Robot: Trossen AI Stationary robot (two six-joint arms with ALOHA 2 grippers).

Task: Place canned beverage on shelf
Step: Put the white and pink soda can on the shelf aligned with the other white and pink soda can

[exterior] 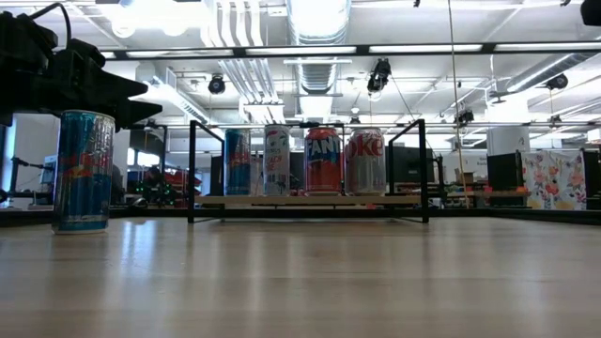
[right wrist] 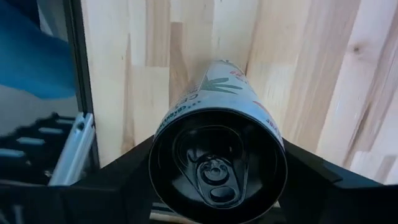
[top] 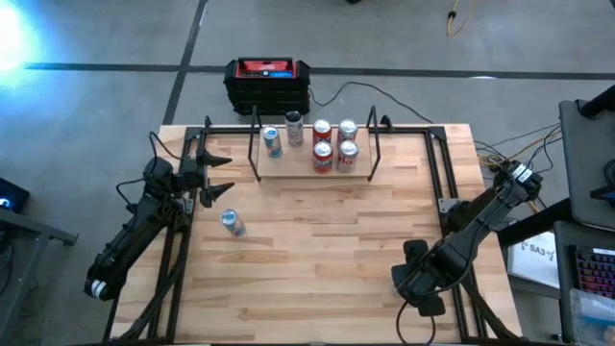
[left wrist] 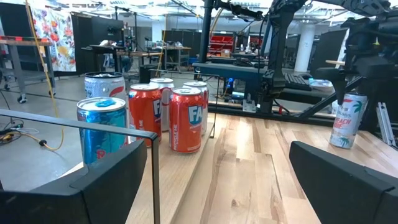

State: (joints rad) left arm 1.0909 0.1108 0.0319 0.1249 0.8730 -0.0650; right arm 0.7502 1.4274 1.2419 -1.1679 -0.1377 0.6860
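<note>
A white can with a palm print (right wrist: 217, 155) stands upright on the table near its right front corner, also seen in the left wrist view as the white can (left wrist: 346, 122). My right gripper (top: 423, 284) points down over it, shut on it and hiding it in the high view. The shelf (top: 288, 175), a light plank with black rod uprights, sits at the far middle and carries several cans (top: 334, 144). A blue can (top: 232, 223) stands on the table left of centre. My left gripper (top: 223, 175) waits open at the left, level, facing the shelf. My right gripper pinches the white can between its two fingers (right wrist: 124, 171), one on each side of the can's upper wall (right wrist: 163, 127), just below the rim. The fingers come from above, pointing steeply down. The can is upright with its base on the table (left wrist: 340, 145).
A black-and-red box (top: 267, 82) stands on the floor beyond the table's far edge. Black frame rails (top: 447, 183) run along the table's sides. Bare wood (top: 327, 250) lies between the blue can, the shelf and my right gripper.
</note>
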